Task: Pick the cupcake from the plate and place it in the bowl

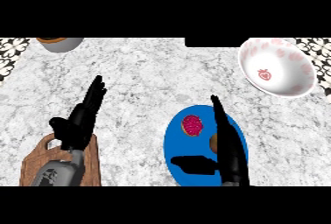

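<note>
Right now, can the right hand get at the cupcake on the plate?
Probably yes: the right hand is open over the blue plate, with the cupcake just to its left and a brownish fruit partly showing between them.

The left robot hand [82, 120] shows at the view's lower left, fingers straight and pointing up, thumb out to the side, on a grey forearm [61, 174]. The right robot hand [227, 144] is edge-on, fingers straight and together, thumb spread leftward.

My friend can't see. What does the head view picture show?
The robot's open right hand reaches over a round blue plate holding a pink-topped cupcake. A white bowl with pink hearts waits beyond; the open left hand rests left.
</note>
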Robot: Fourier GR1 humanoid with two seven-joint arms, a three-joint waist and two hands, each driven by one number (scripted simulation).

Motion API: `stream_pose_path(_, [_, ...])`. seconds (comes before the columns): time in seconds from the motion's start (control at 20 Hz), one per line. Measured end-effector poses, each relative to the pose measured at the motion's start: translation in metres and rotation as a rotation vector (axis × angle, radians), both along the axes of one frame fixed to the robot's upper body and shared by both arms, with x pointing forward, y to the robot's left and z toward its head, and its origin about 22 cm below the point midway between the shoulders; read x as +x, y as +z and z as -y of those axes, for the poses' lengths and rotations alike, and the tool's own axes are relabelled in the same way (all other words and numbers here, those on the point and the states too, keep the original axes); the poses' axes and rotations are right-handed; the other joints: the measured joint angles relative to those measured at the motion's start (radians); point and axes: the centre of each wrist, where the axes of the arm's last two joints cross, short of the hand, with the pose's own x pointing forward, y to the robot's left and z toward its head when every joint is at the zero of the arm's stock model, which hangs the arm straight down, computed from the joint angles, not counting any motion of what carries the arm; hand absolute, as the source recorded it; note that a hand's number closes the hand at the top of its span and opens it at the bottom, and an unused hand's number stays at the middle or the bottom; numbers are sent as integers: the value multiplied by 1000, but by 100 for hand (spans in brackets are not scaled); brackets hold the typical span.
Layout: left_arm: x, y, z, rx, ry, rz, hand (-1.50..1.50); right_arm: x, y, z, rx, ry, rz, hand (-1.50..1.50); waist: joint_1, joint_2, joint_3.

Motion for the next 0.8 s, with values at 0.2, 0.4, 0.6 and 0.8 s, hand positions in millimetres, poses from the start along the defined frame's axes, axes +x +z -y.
stream_pose_path(0.2, [2,4,-5,-1,0,-1,0,4,-5,-7,45,-1,4,-150,1,0,0])
stream_pose_path(0.4, [-5,4,-3,-4,-8,-5,0,3,-13,-12,83,-1,-11,-150,2,0,0])
stream_pose_path(0.6, [-5,9,3,3,-3,-4,0,11,-25,-12,110,-8,-17,-150,2,0,0])
stream_pose_path(0.8, [-2,1,-3,-1,-6,-4,0,13,-43,-11,120,-15,-17,-150,2,1,0])
